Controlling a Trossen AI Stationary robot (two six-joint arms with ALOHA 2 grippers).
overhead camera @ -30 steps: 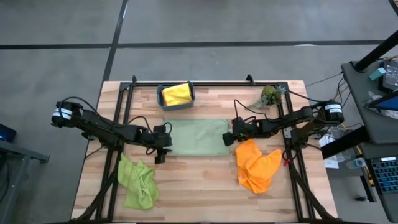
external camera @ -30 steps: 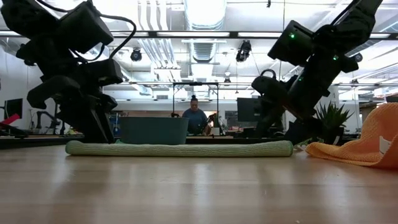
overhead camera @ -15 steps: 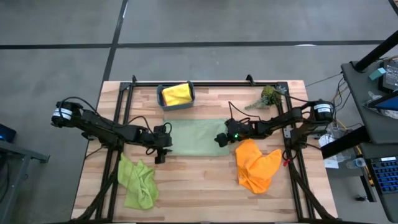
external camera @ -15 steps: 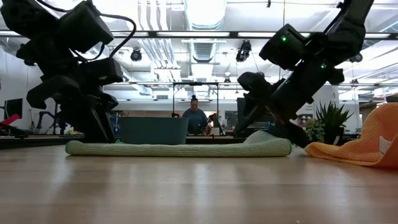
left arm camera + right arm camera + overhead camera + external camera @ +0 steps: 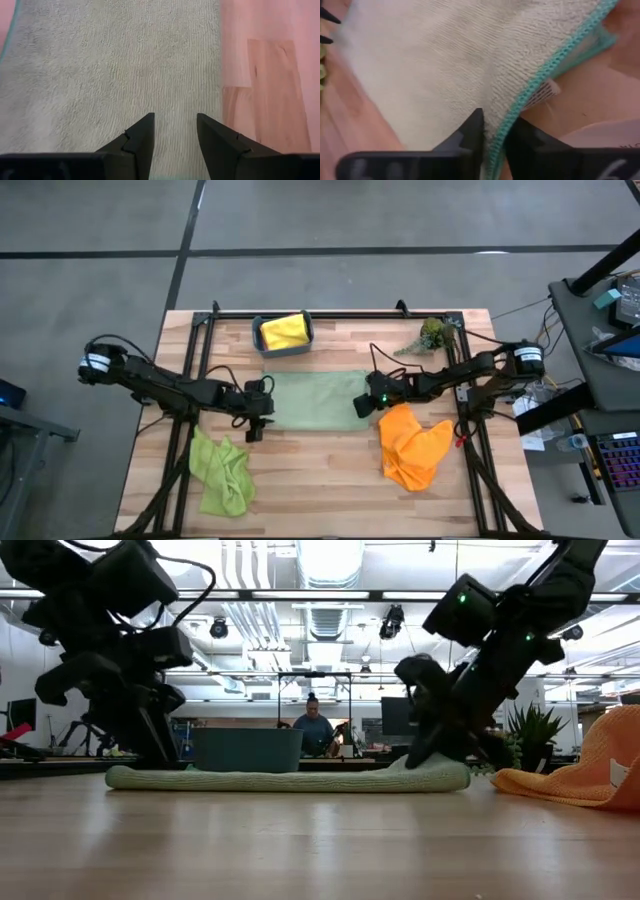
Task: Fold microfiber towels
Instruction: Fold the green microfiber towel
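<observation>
The pale sage green towel [image 5: 315,400] lies flat mid-table. My right gripper [image 5: 366,406] is at its right edge, shut on the teal-stitched hem [image 5: 515,112]. That end is raised in a small hump [image 5: 425,768]. My left gripper [image 5: 255,420] is open, with its fingers [image 5: 142,132] over the towel's near left corner [image 5: 110,75]. The lime green towel [image 5: 222,472] lies crumpled at the near left. The orange towel [image 5: 412,445] lies crumpled at the near right. The yellow towel [image 5: 285,330] sits in the teal bin [image 5: 262,340]. My right gripper pinches the sage towel's right edge at its teal hem [image 5: 506,127] between its two fingers [image 5: 470,132]. It comes slanting down from the table's right. The held edge is lifted a little and slack; the rest lies on the table. My left gripper: I cannot tell whether its fingertips touch the cloth.
The teal bin stands at the far edge, left of centre. A green plant sprig [image 5: 432,335] lies at the far right. Black frame rails [image 5: 200,370] run along both sides and the far edge. Bare wood [image 5: 315,480] lies between the lime and orange towels.
My right gripper has gone toward the table's left along the sage towel's right edge, then part of the way back. The towel's right end, flat a second ago, now stands in a small hump. The rest of the towel has stayed flat.
</observation>
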